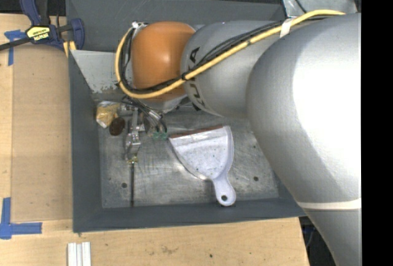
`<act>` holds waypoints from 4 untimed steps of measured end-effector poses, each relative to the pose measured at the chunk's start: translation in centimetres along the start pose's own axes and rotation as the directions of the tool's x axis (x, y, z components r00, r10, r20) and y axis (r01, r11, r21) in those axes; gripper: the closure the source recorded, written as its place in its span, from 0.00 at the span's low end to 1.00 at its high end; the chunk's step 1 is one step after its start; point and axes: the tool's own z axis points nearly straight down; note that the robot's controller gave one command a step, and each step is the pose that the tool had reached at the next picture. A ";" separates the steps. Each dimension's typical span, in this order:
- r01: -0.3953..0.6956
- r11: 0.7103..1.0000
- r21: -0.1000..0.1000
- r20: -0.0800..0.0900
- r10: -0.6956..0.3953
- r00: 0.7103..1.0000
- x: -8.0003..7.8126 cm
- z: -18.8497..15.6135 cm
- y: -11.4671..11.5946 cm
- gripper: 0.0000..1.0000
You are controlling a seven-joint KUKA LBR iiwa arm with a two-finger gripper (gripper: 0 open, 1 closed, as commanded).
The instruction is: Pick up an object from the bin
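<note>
My gripper (pixel 131 154) hangs below the orange wrist cover in the bin's left half, its tip low over the bare floor. The fingers look pressed together, shut, with nothing showing between them. Just left of the gripper lie a small yellowish crumpled thing (pixel 106 113) and a dark brown rounded piece (pixel 115 128), close beside it but not gripped. To the right lies a pale translucent scoop (pixel 204 153) like a dustpan, flat on the floor, with its short white handle (pixel 225 196) pointing at the front wall.
The arm and its orange cover hide the back and right of the bin. A bare strip of floor runs along the front wall left of the scoop's handle. The left wall stands close to the two small things.
</note>
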 end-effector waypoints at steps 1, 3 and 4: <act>0.088 0.996 0.001 0.005 -0.088 0.996 -3.1 -1.7 2.3 0.00; 0.216 0.976 0.003 0.008 -0.216 0.976 -3.6 2.0 2.4 1.00; 0.215 0.977 0.002 0.008 -0.215 0.977 -3.6 2.0 2.4 1.00</act>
